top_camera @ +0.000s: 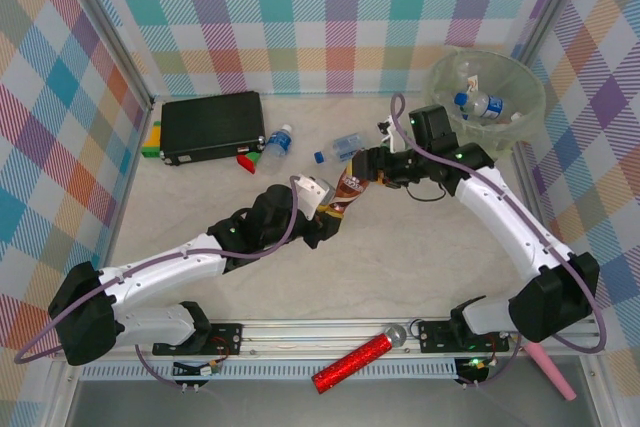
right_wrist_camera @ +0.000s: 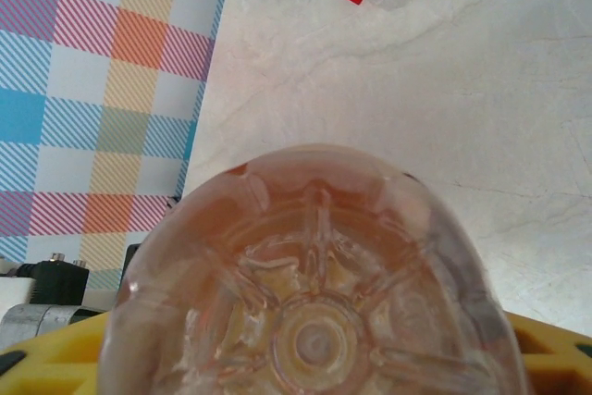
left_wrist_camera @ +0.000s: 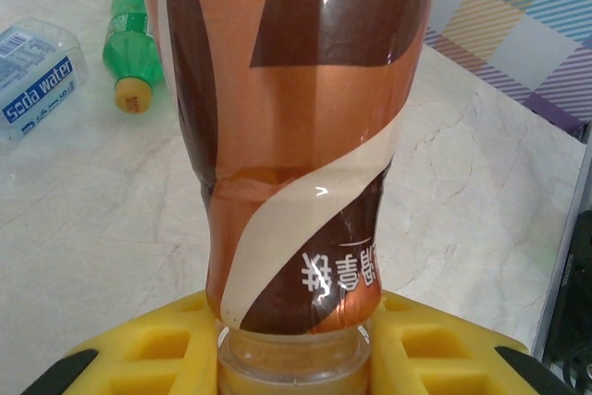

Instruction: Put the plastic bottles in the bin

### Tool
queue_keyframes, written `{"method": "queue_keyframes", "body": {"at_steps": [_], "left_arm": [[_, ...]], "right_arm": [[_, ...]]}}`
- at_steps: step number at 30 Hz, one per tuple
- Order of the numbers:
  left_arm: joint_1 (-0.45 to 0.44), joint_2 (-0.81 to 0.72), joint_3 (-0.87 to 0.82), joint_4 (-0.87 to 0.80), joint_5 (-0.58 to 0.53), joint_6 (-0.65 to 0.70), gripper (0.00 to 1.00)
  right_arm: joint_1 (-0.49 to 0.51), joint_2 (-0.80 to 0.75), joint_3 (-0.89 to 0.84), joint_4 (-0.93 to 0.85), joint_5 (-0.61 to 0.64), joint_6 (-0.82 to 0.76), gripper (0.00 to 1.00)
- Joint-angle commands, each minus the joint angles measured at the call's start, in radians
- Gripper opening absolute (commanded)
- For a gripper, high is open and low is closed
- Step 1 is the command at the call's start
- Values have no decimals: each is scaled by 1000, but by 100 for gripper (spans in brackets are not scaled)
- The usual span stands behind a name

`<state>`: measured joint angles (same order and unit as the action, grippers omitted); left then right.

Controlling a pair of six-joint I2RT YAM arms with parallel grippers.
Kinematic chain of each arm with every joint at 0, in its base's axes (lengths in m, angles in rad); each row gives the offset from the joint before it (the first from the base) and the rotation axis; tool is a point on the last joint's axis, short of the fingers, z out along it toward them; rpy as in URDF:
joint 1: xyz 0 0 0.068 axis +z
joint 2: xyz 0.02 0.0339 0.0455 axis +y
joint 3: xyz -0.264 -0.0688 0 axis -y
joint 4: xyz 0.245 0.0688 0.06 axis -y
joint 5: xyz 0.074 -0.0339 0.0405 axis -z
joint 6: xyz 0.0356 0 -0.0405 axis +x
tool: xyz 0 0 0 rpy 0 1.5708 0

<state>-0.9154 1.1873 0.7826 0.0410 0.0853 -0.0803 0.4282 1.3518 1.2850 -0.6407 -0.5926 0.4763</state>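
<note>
A brown-labelled plastic bottle hangs above the table's middle, between my two grippers. My left gripper is shut on its neck, the yellow fingers on either side. My right gripper is closing on the bottle's ribbed base. On the table lie other plastic bottles: a blue-labelled one, a clear "soda water" one and a green one. The pale-green bin stands at the far right with a bottle inside.
A black rectangular case lies at the back left against the checked wall. A red glittery tube rests on the front rail between the arm bases. Checked walls close in the table on three sides.
</note>
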Motion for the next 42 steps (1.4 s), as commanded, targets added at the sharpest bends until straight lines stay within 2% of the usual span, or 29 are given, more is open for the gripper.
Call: {"method": "queue_keyframes", "body": {"at_steps": [1, 2, 4, 6, 7, 14, 20, 27, 34, 38, 42], "left_arm": [[-11, 6, 35, -19, 2, 23, 30], [-11, 7, 35, -18, -5, 19, 36], [-11, 10, 34, -10, -21, 9, 64], [-11, 4, 29, 5, -61, -12, 96], [-12, -1, 20, 16, -81, -21, 100], [-11, -83, -67, 109, -185, -70, 100], [-12, -98, -133, 161, -239, -90, 100], [-11, -108, -148, 174, -179, -133, 100], [-11, -128, -169, 203, -155, -163, 100], [-11, -132, -171, 203, -143, -166, 100], [-11, -135, -171, 203, -143, -165, 100]], "right_arm": [[8, -21, 39, -21, 29, -35, 57], [8, -30, 41, -22, 41, -33, 57], [7, -49, 46, -21, 76, -29, 57], [5, -73, 62, -37, 145, -29, 56], [3, -82, 75, -49, 183, -35, 55], [-97, -159, 179, -127, 435, -62, 53], [-198, -137, 315, -209, 678, -141, 52], [-333, -93, 411, -165, 879, -197, 51], [-413, 25, 494, -63, 1111, -279, 52], [-445, 98, 525, 5, 1179, -316, 52], [-478, 178, 571, 28, 1196, -339, 51]]}}
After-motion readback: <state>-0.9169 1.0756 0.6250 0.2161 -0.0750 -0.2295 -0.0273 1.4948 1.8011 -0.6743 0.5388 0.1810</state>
